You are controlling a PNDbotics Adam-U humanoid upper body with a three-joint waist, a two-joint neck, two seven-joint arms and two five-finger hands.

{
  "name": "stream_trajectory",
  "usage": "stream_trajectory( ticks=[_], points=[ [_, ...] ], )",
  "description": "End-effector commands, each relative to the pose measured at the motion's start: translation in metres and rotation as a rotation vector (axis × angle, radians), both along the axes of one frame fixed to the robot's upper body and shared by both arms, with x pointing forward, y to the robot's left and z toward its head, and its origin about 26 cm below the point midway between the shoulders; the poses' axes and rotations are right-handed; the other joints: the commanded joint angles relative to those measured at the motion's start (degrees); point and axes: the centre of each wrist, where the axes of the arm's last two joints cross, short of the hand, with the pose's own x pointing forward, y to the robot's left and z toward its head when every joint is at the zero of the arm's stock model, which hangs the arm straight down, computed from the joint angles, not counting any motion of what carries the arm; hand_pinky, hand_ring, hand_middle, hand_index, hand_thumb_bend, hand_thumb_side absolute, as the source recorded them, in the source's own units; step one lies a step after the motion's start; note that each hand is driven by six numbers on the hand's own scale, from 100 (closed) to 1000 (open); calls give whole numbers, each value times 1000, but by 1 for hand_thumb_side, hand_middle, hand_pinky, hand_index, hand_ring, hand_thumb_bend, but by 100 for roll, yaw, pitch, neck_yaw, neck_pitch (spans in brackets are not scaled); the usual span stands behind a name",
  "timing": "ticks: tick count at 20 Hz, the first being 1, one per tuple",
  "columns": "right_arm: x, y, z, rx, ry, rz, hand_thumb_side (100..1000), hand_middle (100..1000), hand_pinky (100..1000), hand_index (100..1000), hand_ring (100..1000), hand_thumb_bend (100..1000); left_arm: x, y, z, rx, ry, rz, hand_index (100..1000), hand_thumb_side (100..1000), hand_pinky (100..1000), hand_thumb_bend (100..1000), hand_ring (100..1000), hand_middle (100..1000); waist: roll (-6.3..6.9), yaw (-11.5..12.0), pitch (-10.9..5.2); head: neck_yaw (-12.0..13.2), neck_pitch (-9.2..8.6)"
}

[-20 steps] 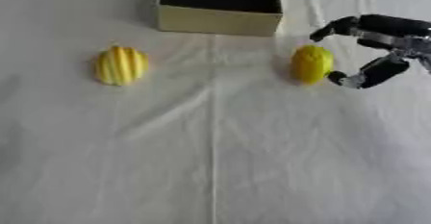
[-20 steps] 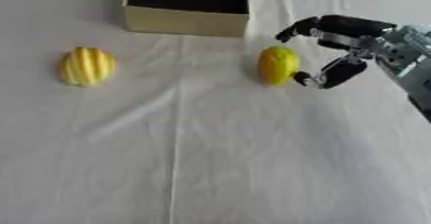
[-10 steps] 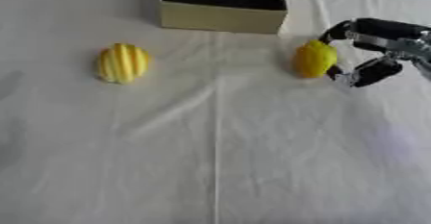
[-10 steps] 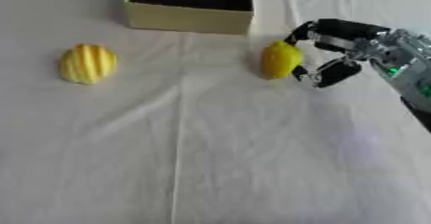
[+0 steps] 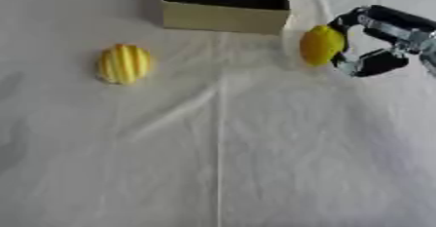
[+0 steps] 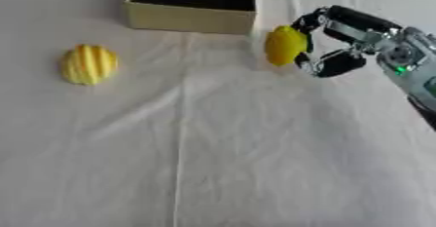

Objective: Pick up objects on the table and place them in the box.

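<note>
Box (image 5: pixel 226 16) at far centre of table (image 5: pixel 255 162). Ridged fruit (image 5: pixel 124 64) near-left of it. Lemon (image 5: pixel 321 45) right of box, within right hand (image 6: pixel 336 41).

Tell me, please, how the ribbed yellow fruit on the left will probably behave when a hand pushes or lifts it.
The ribbed yellow fruit is domed with a flat base, so on the flat white cloth a push would probably slide it. Its ridges may give fingers some hold. It looks rigid and should keep its shape.

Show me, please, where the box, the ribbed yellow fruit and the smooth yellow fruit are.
box (image 5: pixel 223 17): left eye view, on its pale front wall.
ribbed yellow fruit (image 5: pixel 124 64): left eye view, on its middle.
smooth yellow fruit (image 6: pixel 284 45): right eye view, on its middle.
</note>
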Motion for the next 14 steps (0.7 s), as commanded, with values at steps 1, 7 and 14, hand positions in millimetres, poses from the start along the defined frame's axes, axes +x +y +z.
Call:
stream_trajectory(
  ticks=[1,7,14],
  points=[
    [-16,-1,41,47,-126,4,102,354,850,517,713,100,-3,-1,8,15,-31,-6,840,617,829,100,800,747,38,-29,-164,7,-58],
    [-26,15,84,80,-245,41,140,362,834,522,684,100,-3,-2,10,29,-40,-14,840,615,830,100,800,747,21,-4,-122,-238,-314],
    [-6,29,106,69,-292,61,100,370,835,528,687,100,-1,-9,18,53,-68,-52,839,614,831,100,800,746,-158,378,92,-651,-657]
  ],
)
